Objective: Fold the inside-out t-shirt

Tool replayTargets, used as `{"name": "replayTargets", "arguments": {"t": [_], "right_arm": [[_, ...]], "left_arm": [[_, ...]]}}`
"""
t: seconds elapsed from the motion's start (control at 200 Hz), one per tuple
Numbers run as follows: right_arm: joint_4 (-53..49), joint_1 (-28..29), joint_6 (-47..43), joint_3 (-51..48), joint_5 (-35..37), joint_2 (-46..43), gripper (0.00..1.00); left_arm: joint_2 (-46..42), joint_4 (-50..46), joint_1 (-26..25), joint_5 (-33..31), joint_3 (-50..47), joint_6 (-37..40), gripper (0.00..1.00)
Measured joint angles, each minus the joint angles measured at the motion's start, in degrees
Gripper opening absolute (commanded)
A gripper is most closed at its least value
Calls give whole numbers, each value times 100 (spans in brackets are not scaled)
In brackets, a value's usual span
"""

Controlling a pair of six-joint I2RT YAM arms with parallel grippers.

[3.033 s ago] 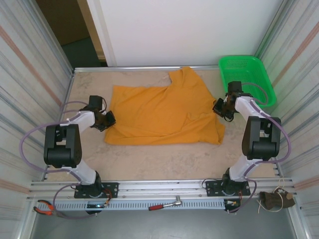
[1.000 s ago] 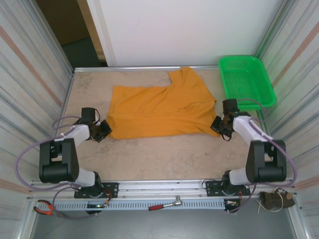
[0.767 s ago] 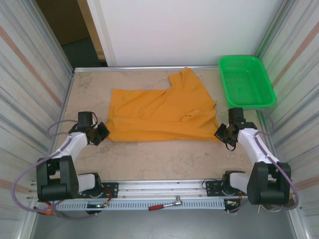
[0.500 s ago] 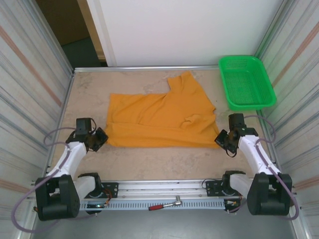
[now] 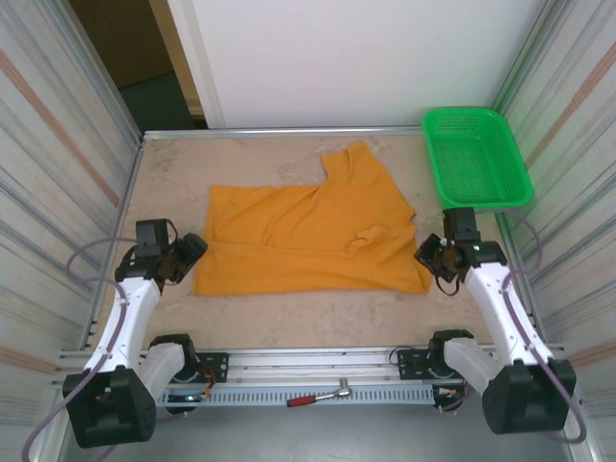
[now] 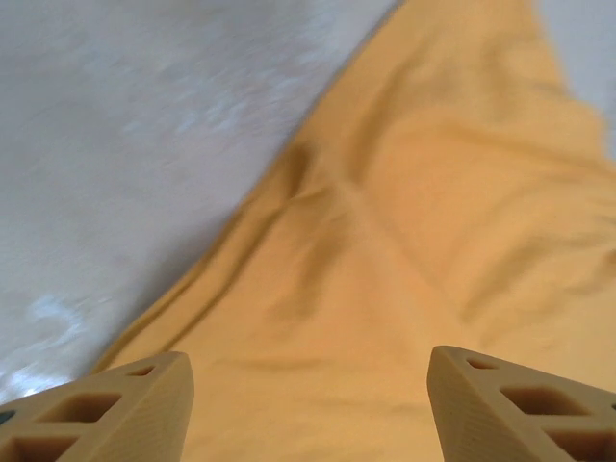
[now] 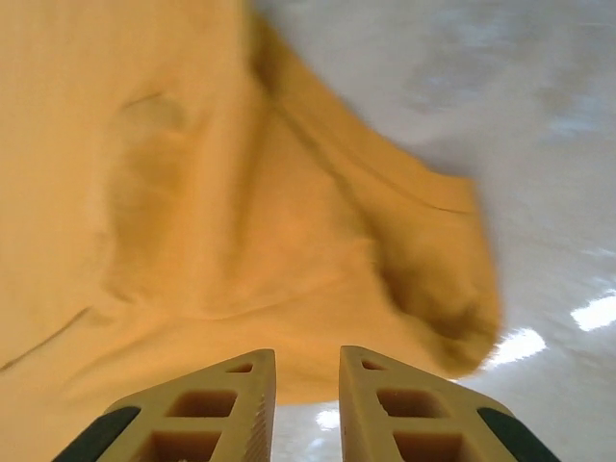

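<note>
Limp and light, the inside-out t-shirt [image 5: 313,236] is probably best pinched at its 8 and 4 o'clock corners, beside the wide-spread left gripper [image 6: 308,385] and barely parted right gripper [image 7: 306,380].

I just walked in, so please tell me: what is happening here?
Two robot arms are folding an orange t-shirt that lies spread on the table. The left gripper is at its near left corner, jaws wide open; the right gripper at its near right corner, jaws slightly apart. Neither holds cloth.
</note>
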Motion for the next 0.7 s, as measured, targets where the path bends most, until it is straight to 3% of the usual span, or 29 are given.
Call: {"name": "replayTargets", "arguments": {"t": [0.15,0.301,0.471,0.701], "right_arm": [[857,756,413,-164,-330,664,22],[1381,979,944,-855,-446,811,22],[1373,730,1364,-1353,-260,741,26],[1145,181,1729,-1655,52,520,27]], "left_arm": [[514,728,-636,299,55,-83,67],[817,1379,-1176,402,-455,-396,67],[822,1519,-1182,317,-1187,-695,67],[756,1305,-831,146,-1300,-728,67]]}}
